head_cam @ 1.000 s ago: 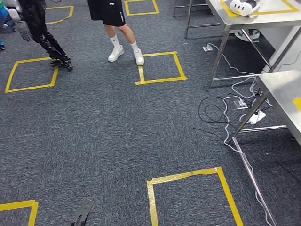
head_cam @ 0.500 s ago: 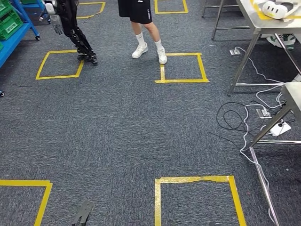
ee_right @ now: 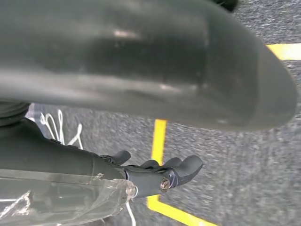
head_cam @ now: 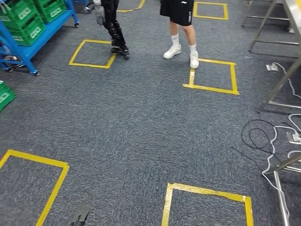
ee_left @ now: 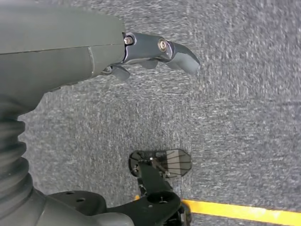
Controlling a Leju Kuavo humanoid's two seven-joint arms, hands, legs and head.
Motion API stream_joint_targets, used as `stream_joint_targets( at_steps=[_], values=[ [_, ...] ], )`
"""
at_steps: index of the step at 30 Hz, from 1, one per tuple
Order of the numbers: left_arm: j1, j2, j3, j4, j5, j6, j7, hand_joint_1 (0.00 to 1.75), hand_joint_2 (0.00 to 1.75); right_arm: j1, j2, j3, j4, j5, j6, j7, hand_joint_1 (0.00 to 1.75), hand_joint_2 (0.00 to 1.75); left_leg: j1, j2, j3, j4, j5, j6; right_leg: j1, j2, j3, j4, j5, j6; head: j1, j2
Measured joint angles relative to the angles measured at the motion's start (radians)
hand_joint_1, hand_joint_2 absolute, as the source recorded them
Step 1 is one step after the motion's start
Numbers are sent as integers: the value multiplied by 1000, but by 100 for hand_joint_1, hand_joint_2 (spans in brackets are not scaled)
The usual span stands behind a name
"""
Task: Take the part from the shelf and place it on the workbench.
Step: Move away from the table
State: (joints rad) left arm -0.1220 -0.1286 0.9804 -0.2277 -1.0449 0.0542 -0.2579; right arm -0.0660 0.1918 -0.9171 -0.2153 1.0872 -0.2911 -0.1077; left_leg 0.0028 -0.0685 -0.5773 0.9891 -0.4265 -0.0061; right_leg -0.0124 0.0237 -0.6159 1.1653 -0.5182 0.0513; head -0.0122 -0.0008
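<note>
A blue shelf point(head_cam: 21, 49) stands at the far left of the head view, loaded with green crates point(head_cam: 25, 21). I cannot make out a part in them from here. My left hand point(ee_left: 106, 52) hangs over the grey carpet with its fingers point(ee_left: 177, 54) stretched out and nothing in them; its dark tip point(head_cam: 81, 214) pokes into the bottom of the head view. My right hand point(ee_right: 142, 176) also hangs with straight fingers and holds nothing. A clear plastic film point(ee_right: 71, 200) lies along its underside. Metal legs of the workbench point(head_cam: 280, 82) stand at the right edge.
A person point(head_cam: 181, 28) in white shoes stands ahead at the top centre. Another dark robot point(head_cam: 112, 23) stands to that person's left. Cables point(head_cam: 273, 141) trail on the floor by the bench legs. Yellow tape squares point(head_cam: 213, 75) mark the carpet. A green crate point(head_cam: 5, 96) sits at the left edge.
The whole picture has slid to the right: the camera has turned left. The blue shelf has come into view, and the near workbench top has left at the right.
</note>
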Motion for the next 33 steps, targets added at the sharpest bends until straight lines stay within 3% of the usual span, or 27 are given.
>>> stream_joint_targets(
  at_steps=[2,3,4,5,7,9,11,12,13,14,16,18,19,20,22,24,26,27,28,30,31,33],
  values=[
    [-2,1,0,0,0,0,0,0,175,-1,1,0,2,0,0,0,0,0,1,-24,-6,6,1,-13,-12,50,47,-105,37,4,2,0],
    [-1,2,0,0,0,0,0,0,175,-1,2,0,3,0,0,0,0,0,2,-34,-12,7,5,-20,-14,67,54,-122,38,2,2,0],
    [0,3,0,0,0,0,0,0,175,-2,2,0,4,0,0,1,0,0,3,-44,-16,7,9,-26,-12,66,54,-124,38,-5,2,0],
    [2,3,0,0,0,0,0,0,175,-2,2,0,4,0,0,1,0,0,6,-50,-19,3,12,-31,-10,56,53,-123,41,-13,1,0],
    [4,4,0,0,0,0,0,0,175,-2,3,0,4,0,0,1,0,0,5,-22,-32,24,-5,-39,-7,33,54,-127,44,-29,-4,0],
    [0,2,0,0,0,0,0,0,175,-1,3,0,4,0,0,1,0,0,3,29,-81,125,-63,-44,-3,3,54,-130,46,-42,-12,0],
    [-2,0,0,0,1,0,0,0,175,1,3,0,4,0,-1,1,0,0,3,48,-143,258,-119,-46,3,-27,52,-130,45,-47,-15,0],
    [-1,-1,0,0,1,0,0,0,175,1,2,0,4,0,-1,1,0,0,3,50,-157,290,-125,-46,4,-41,51,-130,45,-48,-15,0],
    [1,-1,0,0,2,0,0,0,175,0,2,0,4,0,0,0,0,0,3,51,-151,284,-111,-44,6,-53,51,-130,45,-48,-15,0],
    [3,-1,0,0,3,0,0,0,175,-1,2,0,4,-1,0,-1,0,0,2,57,-126,241,-84,-42,6,-65,52,-130,44,-48,-15,0],
    [1,-1,0,0,4,0,0,0,175,-2,2,0,4,-1,0,-2,0,0,-5,100,-47,105,-27,-33,10,-86,55,-128,42,-44,-16,0],
    [-3,-1,0,0,4,0,0,0,175,-2,2,0,4,-1,-1,-3,0,0,-14,138,-2,20,-10,-25,15,-104,57,-128,38,-35,-16,0],
    [-3,-1,0,0,4,0,0,0,175,-2,2,0,4,-2,-1,-4,0,0,-17,140,1,8,-12,-22,17,-113,59,-129,38,-30,-15,0],
    [-2,0,0,0,3,0,0,0,175,-3,3,0,4,-3,-1,-4,0,0,-17,129,0,5,-11,-16,17,-123,62,-132,37,-25,-14,0],
    [3,1,0,0,1,0,0,0,175,-4,3,0,4,-4,-1,-4,0,0,-12,109,1,-2,-6,-6,14,-105,59,-117,23,-14,-11,0],
    [0,1,0,0,-1,0,0,0,175,-3,4,0,4,-4,-2,-4,0,0,-7,87,3,-7,-1,3,10,-56,20,-29,-27,-5,-6,0],
    [-2,0,0,0,-3,0,0,0,175,1,4,-1,4,-4,-2,-4,0,0,-5,62,2,-7,-1,6,9,-33,-45,103,-83,0,-2,0],
    [-2,0,0,0,-3,0,0,0,175,2,4,-1,4,-4,-2,-4,0,0,-5,50,2,-6,0,6,9,-30,-66,142,-90,1,-2,0],
    [-1,0,0,0,-3,0,0,0,175,2,3,-1,4,-4,-3,-4,0,0,-4,37,3,-6,0,6,8,-29,-71,143,-76,2,-2,0],
    [0,0,0,0,-3,0,0,0,175,1,3,-1,4,-2,-4,-4,0,0,-1,10,5,-4,0,1,3,-17,-25,37,-6,4,-2,0],
    [-1,0,0,0,-3,0,0,0,175,1,3,-1,5,-2,-4,-5,0,0,-1,-3,5,-2,0,-4,-2,7,8,-33,23,7,-1,0],
    [-1,1,-1,0,-3,-1,1,0,175,-1,3,-1,6,-1,-5,-6,0,0,1,-24,-2,3,1,-16,-9,46,48,-117,47,4,0,0]
  ],
)
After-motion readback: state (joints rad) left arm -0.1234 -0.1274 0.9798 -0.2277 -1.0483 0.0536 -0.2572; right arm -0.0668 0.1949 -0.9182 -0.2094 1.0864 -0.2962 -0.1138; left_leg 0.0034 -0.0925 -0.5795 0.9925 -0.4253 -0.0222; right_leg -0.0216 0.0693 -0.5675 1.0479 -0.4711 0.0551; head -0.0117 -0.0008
